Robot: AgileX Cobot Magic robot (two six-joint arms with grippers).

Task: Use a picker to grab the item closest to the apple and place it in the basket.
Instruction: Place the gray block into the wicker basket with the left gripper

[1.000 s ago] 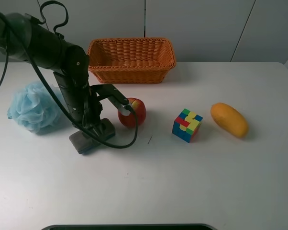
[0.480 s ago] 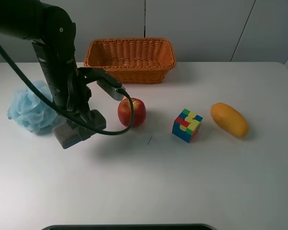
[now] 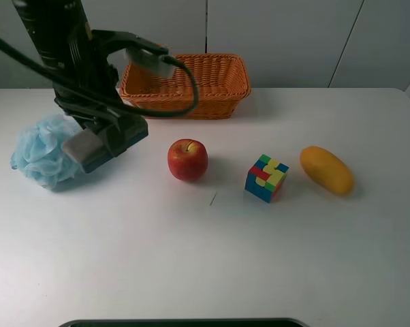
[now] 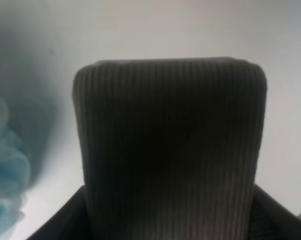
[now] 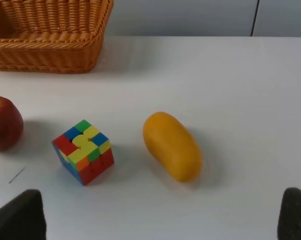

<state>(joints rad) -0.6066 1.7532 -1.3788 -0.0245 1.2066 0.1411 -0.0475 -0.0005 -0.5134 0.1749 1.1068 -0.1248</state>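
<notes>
From the high camera, the drop does not look done. The basket (image 3: 186, 85) at the far edge of the desk (image 3: 212, 259) shows no item in it. The cube (image 3: 266, 178) sits on the desk just right of the apple, untouched. The mango (image 3: 326, 170) lies farther right, and the blue bath pouf (image 3: 40, 151) is well to the left. The left tool (image 3: 103, 143) hangs above the desk between pouf and apple, apart from both. I cannot tell whether it carries anything, as its jaw gap is hidden from here. So I cannot say whether the grasp is done or the carry under way, but the drop is left to do.

The left wrist view is filled by one dark ribbed block (image 4: 170, 145) over bare desk, with a bit of the pouf beside it. I cannot tell whether that tool is spread or pressed together.

The right wrist view shows the right tool (image 5: 155, 222) spread wide, its two tips far apart and empty. The cube and mango lie on the desk beyond it, and the apple and basket are farther off.
</notes>
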